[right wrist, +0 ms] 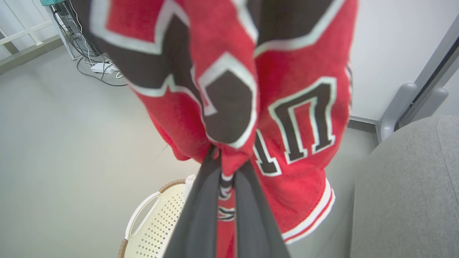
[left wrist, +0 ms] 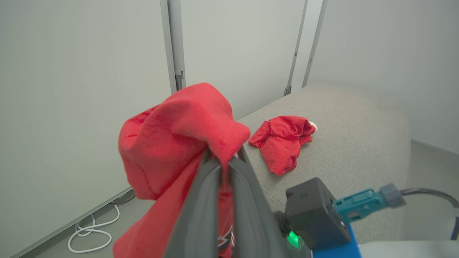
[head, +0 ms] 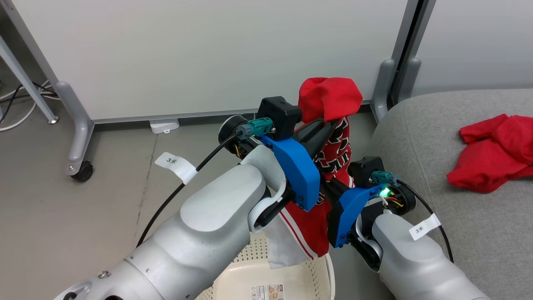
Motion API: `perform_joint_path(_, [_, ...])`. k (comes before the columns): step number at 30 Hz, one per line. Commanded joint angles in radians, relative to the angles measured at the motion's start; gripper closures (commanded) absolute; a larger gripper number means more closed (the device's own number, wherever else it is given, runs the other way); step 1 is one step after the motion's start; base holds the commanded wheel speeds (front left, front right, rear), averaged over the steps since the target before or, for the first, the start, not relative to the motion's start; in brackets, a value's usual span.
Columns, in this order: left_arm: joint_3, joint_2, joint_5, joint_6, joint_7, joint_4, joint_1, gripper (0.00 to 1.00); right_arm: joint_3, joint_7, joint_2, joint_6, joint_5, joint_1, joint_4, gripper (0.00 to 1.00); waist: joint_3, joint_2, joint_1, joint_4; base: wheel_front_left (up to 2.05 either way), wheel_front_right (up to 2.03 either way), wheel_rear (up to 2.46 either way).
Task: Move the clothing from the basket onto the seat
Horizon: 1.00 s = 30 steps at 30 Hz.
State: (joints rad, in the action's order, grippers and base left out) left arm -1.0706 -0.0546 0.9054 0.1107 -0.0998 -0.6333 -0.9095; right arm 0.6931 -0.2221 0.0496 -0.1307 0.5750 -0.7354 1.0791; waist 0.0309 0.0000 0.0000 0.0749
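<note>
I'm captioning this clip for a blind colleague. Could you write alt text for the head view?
Both grippers are shut on a red lettered garment: the left gripper pinches its top, the right gripper grips lower down, and it hangs over the cream basket. A plain red garment lies on the grey seat at right; a white partition stands behind.

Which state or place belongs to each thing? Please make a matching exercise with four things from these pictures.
Things:
1. lettered garment
2. plain red garment
3. basket
4. seat

States or places:
A. cream-white and perforated
B. lying crumpled on the seat
C. grey fabric
D. pinched by the left gripper and the right gripper, hanging above the basket

Pairs: 1-D, 2-B, 3-A, 4-C
</note>
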Motion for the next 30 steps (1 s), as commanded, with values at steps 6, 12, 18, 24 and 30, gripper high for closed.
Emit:
perform_joint_path(6, [0.002, -0.001, 0.004, -0.01, -0.012, -0.008, -0.021, 0.0, 0.015, -0.01, 0.002, 0.0, 0.018, -0.025, 0.01, 1.0, 0.0, 0.0, 0.0, -0.003, 0.0, 0.0, 0.0])
perform_joint_path(12, [0.009, -0.016, 0.013, -0.011, -0.024, -0.005, -0.003, 0.0, 0.027, -0.015, 0.002, 0.0, 0.035, -0.029, 0.017, 1.0, 0.0, 0.0, 0.0, -0.007, 0.0, 0.0, 0.0])
perform_joint_path(18, [0.022, -0.05, 0.017, -0.021, -0.061, 0.01, 0.032, 0.0, 0.035, -0.021, 0.002, 0.0, 0.046, -0.033, 0.027, 1.0, -0.002, 0.0, 0.0, -0.008, 0.0, 0.0, 0.0])
perform_joint_path(24, [0.044, -0.111, -0.014, -0.043, -0.134, 0.05, 0.076, 0.0, 0.041, -0.028, 0.002, 0.0, 0.053, -0.035, 0.029, 1.0, 0.0, 0.0, 0.0, -0.016, 0.0, 0.0, 0.0])
perform_joint_path(30, [0.132, -0.193, -0.046, -0.083, -0.166, 0.143, 0.191, 0.0, 0.055, -0.035, 0.002, 0.0, 0.049, -0.045, 0.004, 1.0, 0.013, 0.0, 0.0, -0.045, 0.0, 0.0, 0.0])
